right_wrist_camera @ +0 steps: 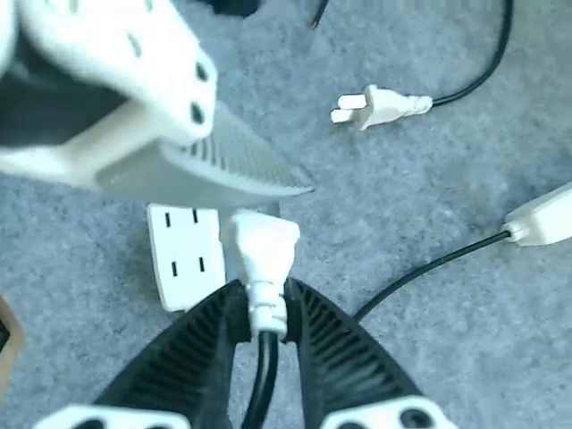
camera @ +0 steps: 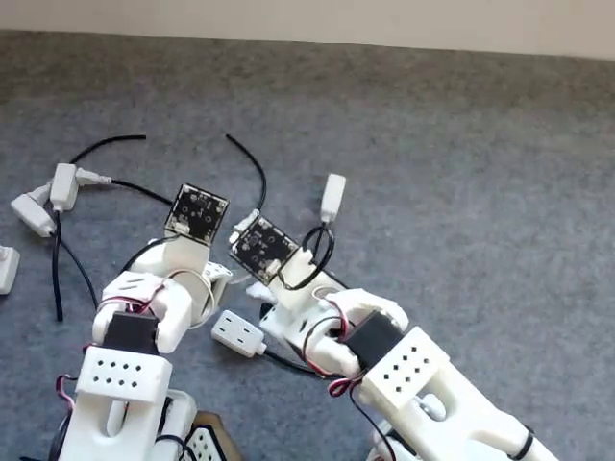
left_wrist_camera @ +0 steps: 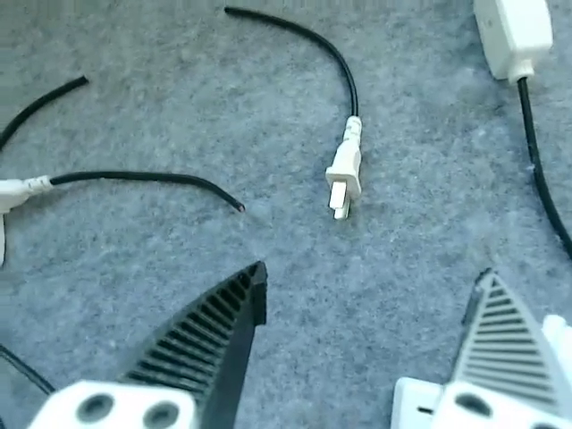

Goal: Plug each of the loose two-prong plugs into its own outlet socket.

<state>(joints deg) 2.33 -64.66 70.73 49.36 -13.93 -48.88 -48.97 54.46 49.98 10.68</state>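
So, mid-task by my read. Right tool (right_wrist_camera: 268, 299) is clamped on a white plug (right_wrist_camera: 262, 250) at its cord end, jaws tight on either side. That plug's head sits right in front of the tool, held in the air clear of the white outlet strip (right_wrist_camera: 185, 255). Prongs are hidden, but it's neither seated in nor pressed against the strip. The face slots that show on the strip look empty. Left tool (left_wrist_camera: 374, 277) is spread wide with nothing between its jaws, hanging above the grey surface (left_wrist_camera: 134, 268). Ahead of it, well apart from its tips, lies a loose two-prong plug (left_wrist_camera: 343, 170), prongs pointing back toward the tool, black cord (left_wrist_camera: 313, 40) curling away. Farther out and off to one side is a white single socket (left_wrist_camera: 514, 31) on its own cord; can't tell whether anything is in it. A cut cord end (left_wrist_camera: 239, 206) lies near the loose plug. In the high view, far from both tools, a white plug-and-socket cluster (camera: 60, 187) looks mated, too small to be sure. Judgement: at best one pair done, one insertion in hand, at least that one loose plug left. Left tool is the natural one for it, with the single socket near.
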